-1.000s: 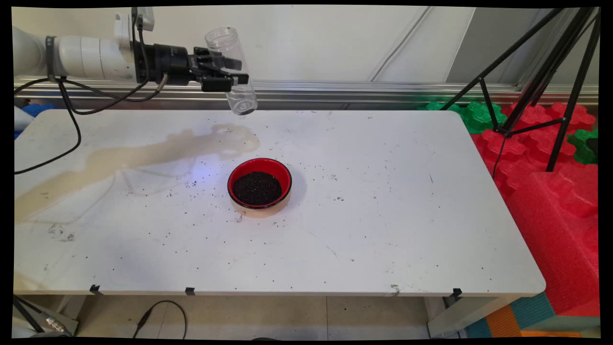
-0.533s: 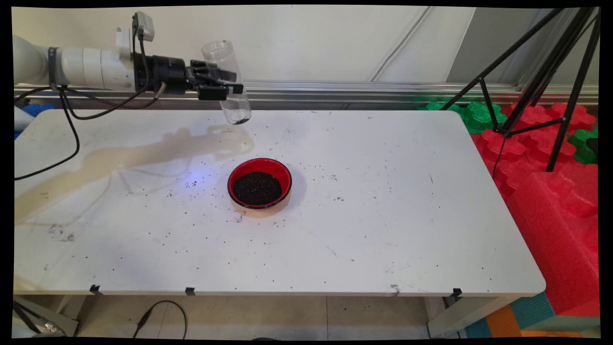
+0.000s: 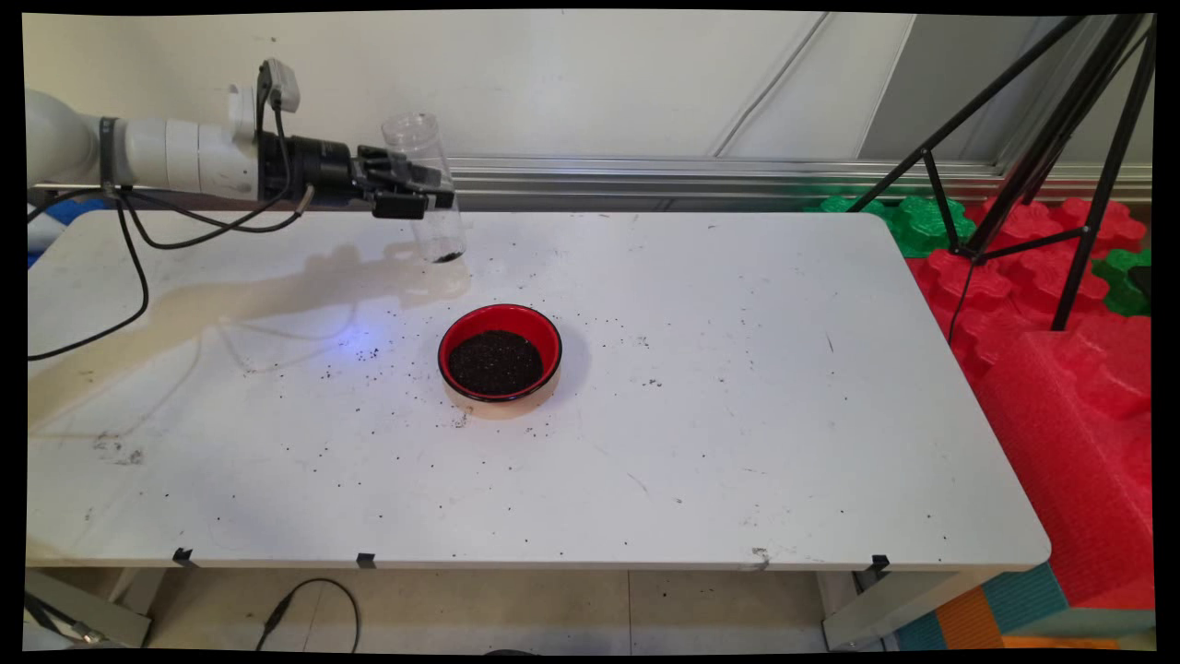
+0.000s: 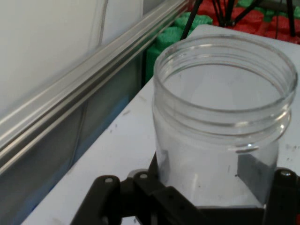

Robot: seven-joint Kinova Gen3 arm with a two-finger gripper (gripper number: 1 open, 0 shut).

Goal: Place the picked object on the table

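I have the jaws clamped across the middle of the clear plastic jar [image 3: 426, 184], nearly upright at the table's [image 3: 737, 443] far left, behind the red bowl [image 3: 500, 355]. It looks light, smooth, slightly squeezable; mid-body suits.

Tool [image 4: 213, 197] grips clear open jar [image 4: 220, 117] above white table [image 4: 122, 145]

The hand [image 3: 426, 192] and its clear jar [image 3: 426, 184] have dropped from the upper frame and shifted slightly left; the jar, previously tilted, now stands nearly upright, base down above the bench [image 3: 701, 443] surface.
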